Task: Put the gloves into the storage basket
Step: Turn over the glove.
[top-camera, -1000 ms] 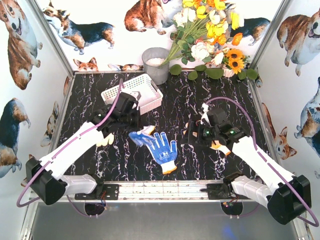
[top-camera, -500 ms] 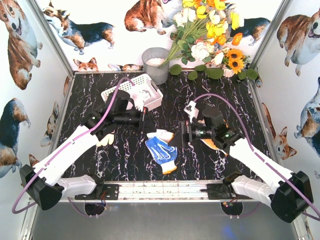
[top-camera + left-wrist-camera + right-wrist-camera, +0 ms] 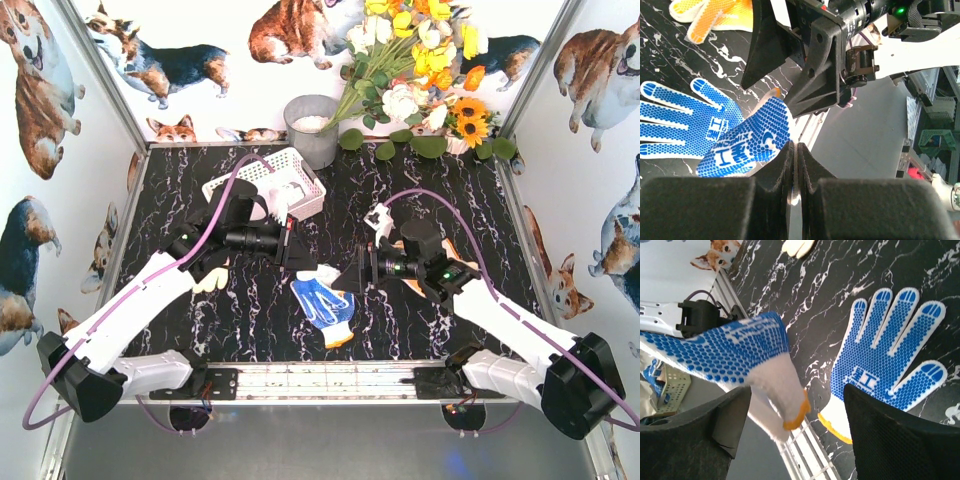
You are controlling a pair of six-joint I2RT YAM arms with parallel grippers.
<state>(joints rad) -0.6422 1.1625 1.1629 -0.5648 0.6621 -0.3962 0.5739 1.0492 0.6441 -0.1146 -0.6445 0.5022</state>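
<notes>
My left gripper is shut, pinching the edge of a blue-palmed glove that hangs above the table. Its white cuff with orange trim dangles between the fingers of my right gripper, which stands open and clear of it. In the top view the two grippers, left and right, face each other over the table's middle. A second blue-palmed glove lies flat below them. The white latticed storage basket stands at the back left with a pale glove in it.
A cream glove lies beside the left arm. A yellow-orange glove lies partly under the right arm. A grey round pot and a bunch of flowers stand at the back wall.
My left gripper lifted one blue-palmed glove off the table and carried it right. My right gripper moved left toward it and now brackets the cuff.
</notes>
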